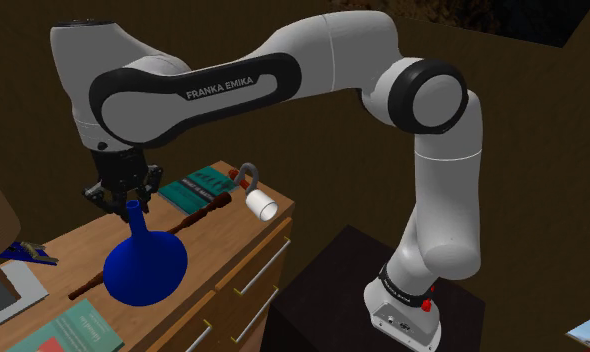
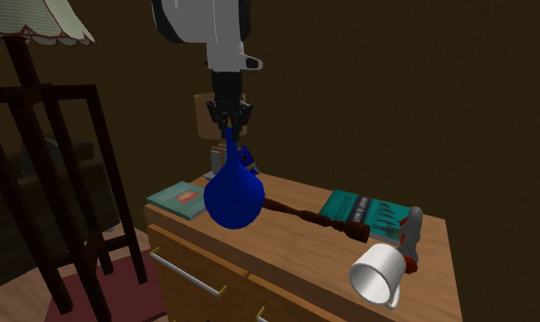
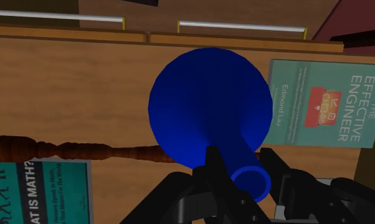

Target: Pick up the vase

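The vase (image 1: 146, 265) is deep blue, with a round belly and a thin neck. My gripper (image 1: 133, 205) is shut on the top of that neck, and the vase hangs straight down from it. In the second exterior view the vase (image 2: 233, 194) hangs under the gripper (image 2: 230, 128), and its belly looks lifted off the wooden dresser top (image 2: 291, 195). In the wrist view my gripper (image 3: 245, 173) clasps the neck just below the rim, with the vase belly (image 3: 208, 105) beyond the fingers.
A turned dark wooden rod (image 1: 198, 222) lies across the dresser under the vase. Beside it are a teal book (image 1: 203, 187), a tipped white mug (image 1: 261, 207) and another teal book (image 3: 323, 102). Drawers with bar handles (image 1: 261, 268) face front. A lamp and wooden frame (image 2: 39, 137) stand nearby.
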